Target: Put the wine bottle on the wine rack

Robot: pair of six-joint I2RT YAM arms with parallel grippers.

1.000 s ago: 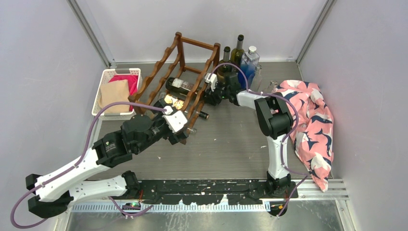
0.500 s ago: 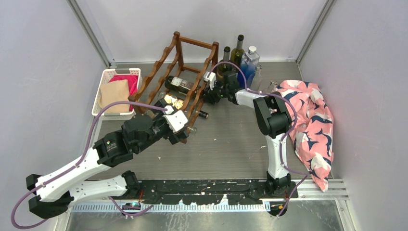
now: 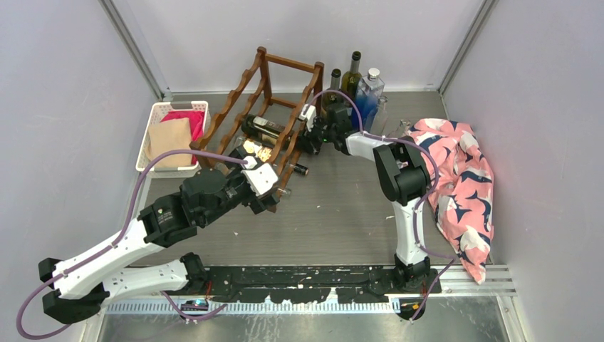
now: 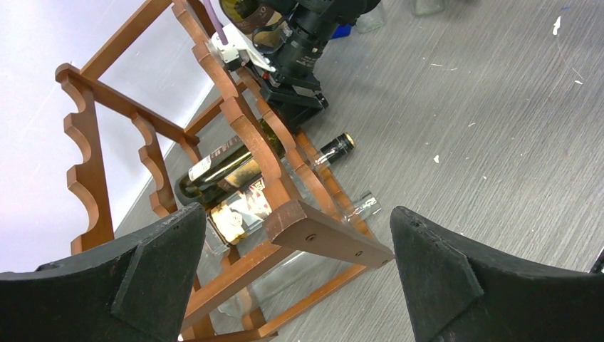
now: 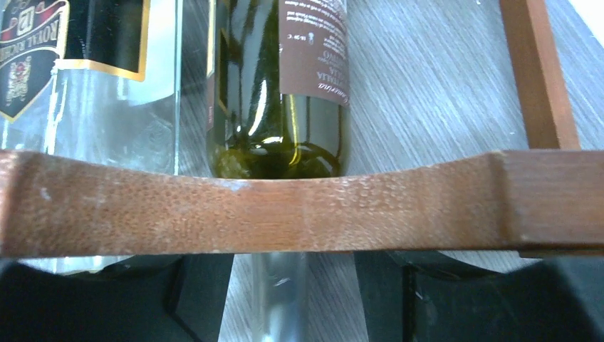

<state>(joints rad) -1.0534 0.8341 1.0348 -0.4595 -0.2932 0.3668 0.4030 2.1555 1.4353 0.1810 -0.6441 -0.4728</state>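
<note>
Right gripper (image 5: 288, 303): fingers (image 5: 196, 303) a narrow way apart, one on each side of the neck of the wine bottle (image 5: 278, 92). Bare surface shows between each finger and the glass, so nothing is gripped. Wine bottle: green glass, brown label, lying on its side in the wine rack (image 5: 285, 206), with its shoulder seated in a scallop of the right-hand rail and its neck projecting past that rail between the fingers. Below it in the same rack lie a clear bottle (image 4: 228, 167) with a black cap and another clear bottle (image 4: 365, 204), both with necks pointing right. Left gripper (image 4: 295, 214): fingers (image 4: 157, 278) wide apart, holding nothing, poised over the near right corner of the rack. Wine rack: reddish-brown wood, open frame, standing toward the back edge of the surface (image 3: 342, 206), left of centre. Basket (image 3: 158, 110): white, at the left edge beside the rack, holding pink and tan cloths. Three upright bottles (image 3: 352, 71): at the back edge, just right of the rack. Patterned cloth (image 3: 459, 178): pink, white and navy, heaped along the right edge.
</note>
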